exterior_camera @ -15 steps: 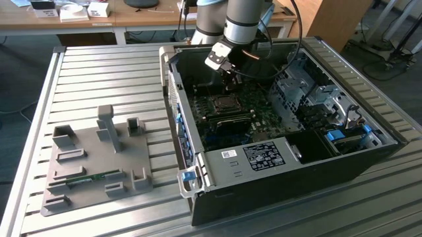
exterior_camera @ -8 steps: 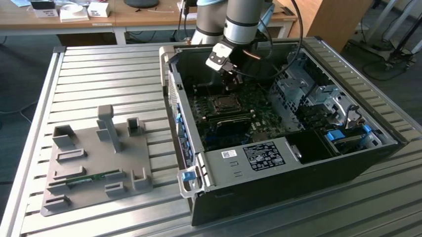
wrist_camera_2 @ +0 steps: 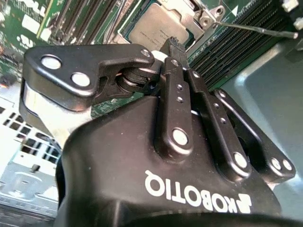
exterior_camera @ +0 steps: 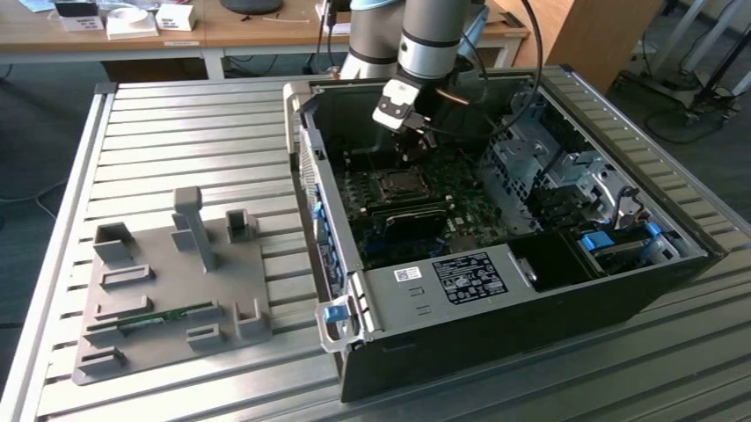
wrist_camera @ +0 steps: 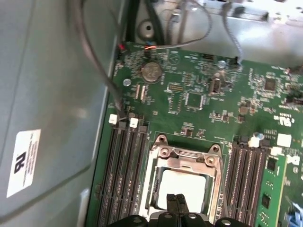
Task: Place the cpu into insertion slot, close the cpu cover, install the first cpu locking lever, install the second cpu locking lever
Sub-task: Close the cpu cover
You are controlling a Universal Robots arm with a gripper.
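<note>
In the upper middle of the exterior view, the black two-fingered tool (exterior_camera: pixel 411 151) hangs inside the open black computer case (exterior_camera: pixel 528 325), which lies on the slatted metal tabletop (exterior_camera: pixel 188 132). Both wrist views show the tool (wrist_camera: pixel 177 202) (wrist_camera_2: pixel 173 45) clenched, fingertips pressed together with nothing visible between them, just above the small square cpu (wrist_camera: pixel 187 182) (wrist_camera_2: pixel 158 23) with its silver-grey metal top.

The cpu sits in the square insertion slot (exterior_camera: pixel 399 184) on the green circuit board (wrist_camera: pixel 199 80), between banks of long black memory slots (wrist_camera: pixel 125 170). The silver metal cpu cover (wrist_camera: pixel 189 158) lies flat around it, the chip showing through its window. A thin metal rod (wrist_camera_2: pixel 255 28) sticks out from the cover's corner. A grey fixture plate (exterior_camera: pixel 164 290) rests at the exterior view's lower left.
</note>
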